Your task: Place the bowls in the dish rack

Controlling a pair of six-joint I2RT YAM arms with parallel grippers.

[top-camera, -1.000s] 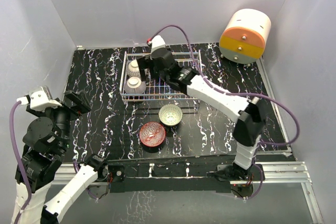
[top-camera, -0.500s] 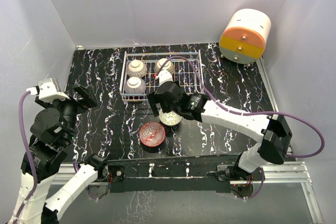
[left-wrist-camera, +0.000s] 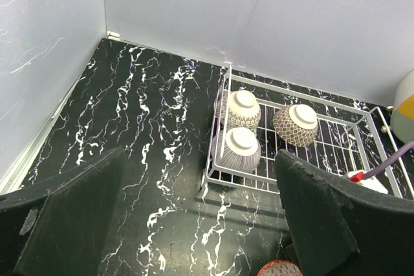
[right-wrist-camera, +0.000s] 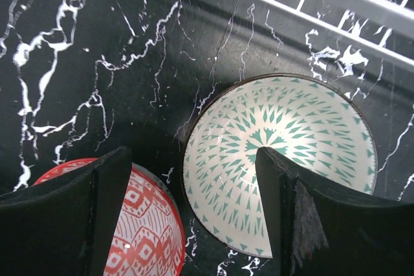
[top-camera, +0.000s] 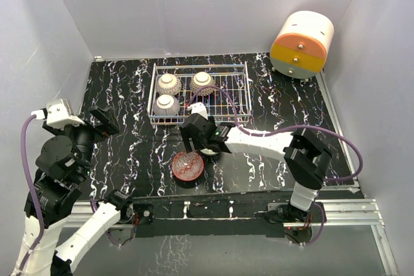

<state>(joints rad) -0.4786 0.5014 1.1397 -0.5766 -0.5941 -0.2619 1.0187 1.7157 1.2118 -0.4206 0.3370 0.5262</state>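
Three bowls lie upside down in the white wire dish rack (top-camera: pixel 226 98): two at the back (top-camera: pixel 169 84) (top-camera: pixel 202 83), one in front (top-camera: pixel 166 105). They show again in the left wrist view (left-wrist-camera: pixel 244 108) (left-wrist-camera: pixel 295 124) (left-wrist-camera: pixel 238 148), inside the rack (left-wrist-camera: pixel 330 150). The pale green bowl (right-wrist-camera: pixel 278 159) and the red bowl (right-wrist-camera: pixel 145 231) stand upright on the table in front of it. My right gripper (right-wrist-camera: pixel 194 214) is open astride the green bowl's near rim, one finger inside, the other over the red bowl. My left gripper (left-wrist-camera: pixel 194 224) hangs open and empty at the left.
A round orange-and-cream drawer unit (top-camera: pixel 302 44) stands at the back right corner. Grey walls close the black marbled table (top-camera: pixel 123 88) on three sides. The red bowl (top-camera: pixel 187 165) sits touching-close to the green bowl (top-camera: pixel 212 153), with the right arm (top-camera: pixel 259 141) stretched low across the middle.
My right arm has pulled back out of the rack, leaving a third bowl there, and come down onto the green bowl's rim. Its jaws have narrowed a little. The left arm barely moved.
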